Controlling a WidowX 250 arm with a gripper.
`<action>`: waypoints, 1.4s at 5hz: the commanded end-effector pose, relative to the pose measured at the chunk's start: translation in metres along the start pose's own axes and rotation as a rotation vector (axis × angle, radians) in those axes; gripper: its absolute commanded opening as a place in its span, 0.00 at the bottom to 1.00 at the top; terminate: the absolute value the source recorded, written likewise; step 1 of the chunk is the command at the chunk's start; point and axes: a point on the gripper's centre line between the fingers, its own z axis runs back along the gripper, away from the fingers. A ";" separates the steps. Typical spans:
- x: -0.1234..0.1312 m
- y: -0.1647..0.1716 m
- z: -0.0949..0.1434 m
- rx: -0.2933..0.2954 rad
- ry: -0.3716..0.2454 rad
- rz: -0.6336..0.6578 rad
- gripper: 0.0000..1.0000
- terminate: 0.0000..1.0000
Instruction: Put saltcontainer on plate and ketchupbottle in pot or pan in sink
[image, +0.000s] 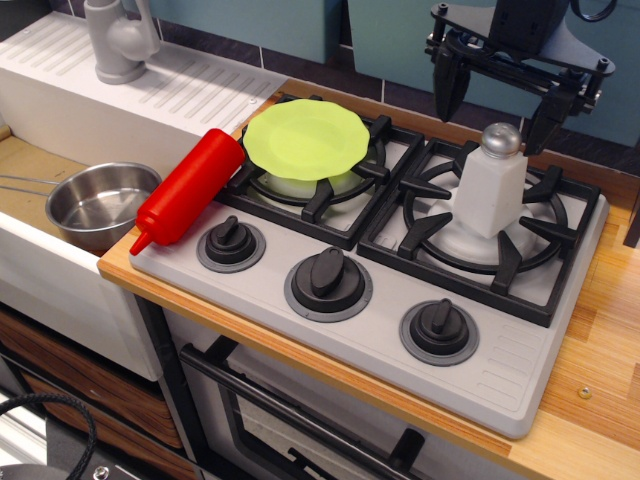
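Hand (500, 88): open, empty, fingers spread. Saltcontainer (490, 185): upright on burner directly below hand. Plate (305, 138): left of hand. Ketchupbottle (190, 187): lying farther left, beside sink (40, 262) holding pot (100, 205).

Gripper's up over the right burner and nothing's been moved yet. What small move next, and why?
Probably lower the open gripper straight down over the saltcontainer. It stands upright just beneath the fingers, ungrasped, and the plate on the left burner is bare.

grey stove (500, 370), three knobs (327, 276), wooden counter (600, 400)
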 end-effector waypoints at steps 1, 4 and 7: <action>0.000 0.000 0.000 0.000 0.000 0.000 1.00 0.00; 0.007 -0.005 -0.027 -0.034 -0.065 -0.006 1.00 0.00; 0.008 -0.005 -0.031 -0.050 -0.070 -0.018 0.00 0.00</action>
